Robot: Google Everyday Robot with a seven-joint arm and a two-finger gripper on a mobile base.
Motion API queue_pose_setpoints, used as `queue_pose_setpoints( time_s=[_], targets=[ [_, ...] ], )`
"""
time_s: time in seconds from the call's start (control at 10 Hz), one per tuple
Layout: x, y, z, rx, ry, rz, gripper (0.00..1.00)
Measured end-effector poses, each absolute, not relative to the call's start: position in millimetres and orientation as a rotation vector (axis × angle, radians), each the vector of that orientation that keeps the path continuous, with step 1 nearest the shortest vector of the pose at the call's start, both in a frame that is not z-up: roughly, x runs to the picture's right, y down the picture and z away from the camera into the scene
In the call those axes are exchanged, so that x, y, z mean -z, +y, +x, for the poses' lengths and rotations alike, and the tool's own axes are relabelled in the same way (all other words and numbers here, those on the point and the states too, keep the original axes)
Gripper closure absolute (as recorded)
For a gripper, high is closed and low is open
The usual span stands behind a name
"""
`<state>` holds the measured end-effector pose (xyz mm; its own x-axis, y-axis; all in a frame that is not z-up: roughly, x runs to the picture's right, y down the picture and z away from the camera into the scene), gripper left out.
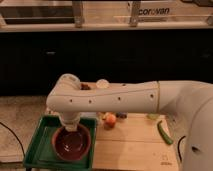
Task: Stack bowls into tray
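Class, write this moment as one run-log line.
end effector: over tray, at bowl | bowl: inside tray outline | fruit: outside tray

Glossy bowl (pixel 74 145) held by the jaws, over smooth plastic tray (pixel 37 150) on wooden table (pixel 134 149).

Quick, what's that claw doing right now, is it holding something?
Gripper: shut, holding the bowl. It sits at the back rim of the bowl, over the tray.
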<state>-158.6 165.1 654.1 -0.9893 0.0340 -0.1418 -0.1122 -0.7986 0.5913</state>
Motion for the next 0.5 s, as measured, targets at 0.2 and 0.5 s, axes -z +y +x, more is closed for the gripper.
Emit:
queue_pose_setpoints(
  time_s=[0.2,0.5],
  targets=[
    [-662.3,168.1,-170.1,-2.871,0.965,-0.198,1.00],
    [-682.1,171.9,-189.3,-2.844,0.988,-0.202,1.00]
  ],
)
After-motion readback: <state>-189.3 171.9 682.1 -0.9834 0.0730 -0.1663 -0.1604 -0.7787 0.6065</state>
